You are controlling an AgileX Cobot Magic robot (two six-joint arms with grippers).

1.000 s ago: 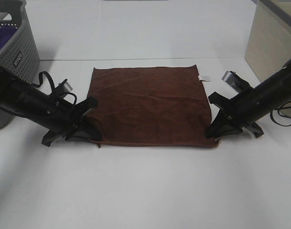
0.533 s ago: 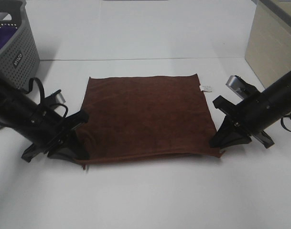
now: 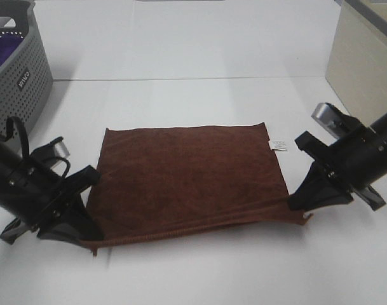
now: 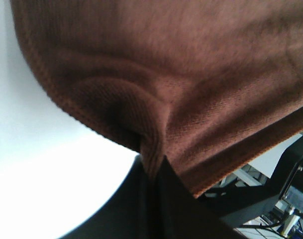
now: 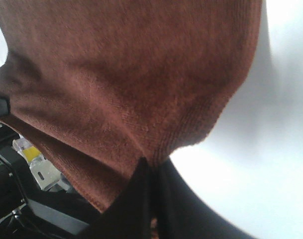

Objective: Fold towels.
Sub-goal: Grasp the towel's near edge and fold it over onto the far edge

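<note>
The dark brown square terry towel (image 3: 187, 178) lay spread on the white bench (image 3: 193, 57), roughly central between the two arms, with its small white tag (image 3: 279, 145) at the far right corner. The left claw (image 3: 85, 232) was pressed together on the towel's near left corner, and the wrist view confirmed cloth bunched and creased where the jaws met. The right claw (image 3: 301, 203) was likewise clamped on the near right corner, terry pile gathered at its tips. The near edge ran between the two claws and appeared slightly raised, with a shallow crease just behind it; the far portion rested flat. A grey perforated plastic basket (image 3: 21, 82) stood at the far left, well apart, containing a purple cloth (image 3: 4, 52). A beige box (image 3: 361, 57) stood at the far right.
</note>
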